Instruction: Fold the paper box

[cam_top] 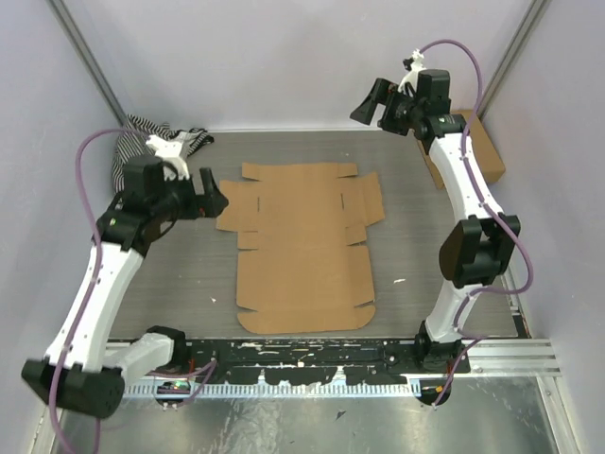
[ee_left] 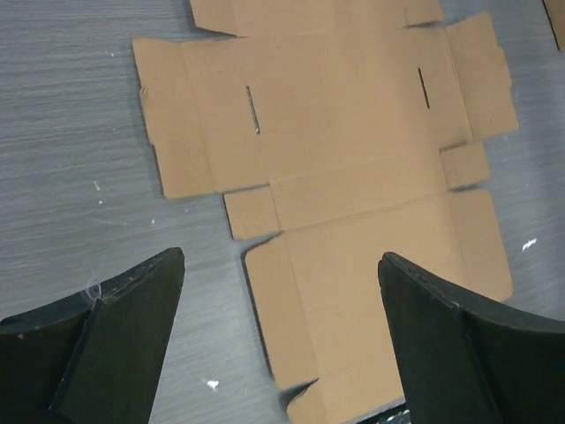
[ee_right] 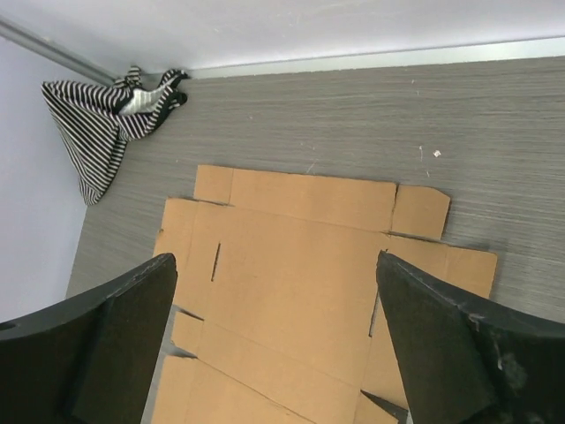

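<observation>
One paper box (cam_top: 304,248), flat at the centre of the top view on the grey table (cam_top: 180,274): an unfolded die-cut sheet, flaps spread to both sides, tabs along the edges. Two cuts through it, plain in the left wrist view: a left slit (ee_left: 253,109) toward the upper left and a right slit (ee_left: 424,87) toward the upper right. Two arms, two grippers. At the left of the top view, level with the sheet's upper left flap, the left gripper (cam_top: 216,194), fingers spread wide and nothing between them; seemingly clear of the cardboard, though hard to judge from above. At the upper right, beyond the sheet's upper right corner, the right gripper (cam_top: 371,106), likewise gaping wide and holding nothing, raised well above the table. One striped cloth (cam_top: 142,142), bunched in the upper left corner against the wall. One second box (cam_top: 487,147), brown, at the right edge of the top view, partly hidden behind the right arm.
</observation>
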### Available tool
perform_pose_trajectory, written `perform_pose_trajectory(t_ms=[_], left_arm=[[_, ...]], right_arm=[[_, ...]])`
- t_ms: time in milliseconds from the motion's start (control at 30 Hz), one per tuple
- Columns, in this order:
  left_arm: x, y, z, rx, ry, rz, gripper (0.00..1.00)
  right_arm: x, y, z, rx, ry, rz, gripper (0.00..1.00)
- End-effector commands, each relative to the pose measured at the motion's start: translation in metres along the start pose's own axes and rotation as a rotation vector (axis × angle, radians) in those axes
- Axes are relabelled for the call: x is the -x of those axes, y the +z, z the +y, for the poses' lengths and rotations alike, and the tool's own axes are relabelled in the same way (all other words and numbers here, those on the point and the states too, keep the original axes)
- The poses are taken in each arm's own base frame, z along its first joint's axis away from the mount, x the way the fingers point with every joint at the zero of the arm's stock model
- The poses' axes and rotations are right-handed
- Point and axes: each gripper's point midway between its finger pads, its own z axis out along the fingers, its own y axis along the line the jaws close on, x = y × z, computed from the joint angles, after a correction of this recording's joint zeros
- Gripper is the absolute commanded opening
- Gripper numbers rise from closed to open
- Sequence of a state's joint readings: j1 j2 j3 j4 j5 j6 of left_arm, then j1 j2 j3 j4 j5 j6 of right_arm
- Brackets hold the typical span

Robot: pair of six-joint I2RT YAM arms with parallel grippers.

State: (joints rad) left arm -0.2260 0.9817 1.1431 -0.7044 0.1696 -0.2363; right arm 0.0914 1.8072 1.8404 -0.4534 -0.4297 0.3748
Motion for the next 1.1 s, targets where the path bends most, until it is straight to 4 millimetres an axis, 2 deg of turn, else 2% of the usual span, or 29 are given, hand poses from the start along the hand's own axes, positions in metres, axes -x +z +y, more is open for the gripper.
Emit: perform_pose_trajectory(t_ms=[0, 133, 267, 300, 467, 533, 667, 733, 900, 1067], left_arm=[[0.045, 0.032, -0.003, 0.004, -0.123, -0.056, 0.98], [0.074, 0.081, -0.005, -0.007, -0.216, -0.058, 1.0], [0.094, 0.123, -0.008, -0.024, -0.239, -0.003, 0.93], [0.091, 0.137, -0.005, -0.011, -0.24, 0.031, 0.93], [0.091, 0.182, 0.02, 0.11, -0.229, 0.112, 0.91], [0.094, 0.199, 0.022, 0.113, -0.233, 0.137, 0.91], [0.071, 0.243, 0.031, 0.129, -0.237, 0.247, 0.88], [0.064, 0.258, 0.037, 0.142, -0.235, 0.268, 0.88], [0.046, 0.286, 0.056, 0.208, -0.23, 0.314, 0.88], [0.027, 0.301, 0.073, 0.274, -0.228, 0.349, 0.88]], right_arm=[[0.02, 0.0, 0.021, 0.088, -0.071, -0.003, 1.0], [0.014, 0.017, 0.005, 0.055, -0.068, 0.01, 1.0], [0.01, 0.033, -0.015, -0.017, -0.042, 0.018, 0.93], [0.008, 0.037, -0.021, -0.045, -0.031, 0.026, 0.92], [-0.015, 0.065, -0.056, -0.184, 0.014, 0.071, 0.84], [-0.027, 0.077, -0.068, -0.209, 0.03, 0.099, 0.82], [-0.052, 0.1, -0.084, -0.226, 0.034, 0.155, 0.8], [-0.062, 0.108, -0.093, -0.25, 0.03, 0.173, 0.78], [-0.082, 0.125, -0.105, -0.286, 0.034, 0.213, 0.72], [-0.102, 0.136, -0.117, -0.331, 0.033, 0.247, 0.72]])
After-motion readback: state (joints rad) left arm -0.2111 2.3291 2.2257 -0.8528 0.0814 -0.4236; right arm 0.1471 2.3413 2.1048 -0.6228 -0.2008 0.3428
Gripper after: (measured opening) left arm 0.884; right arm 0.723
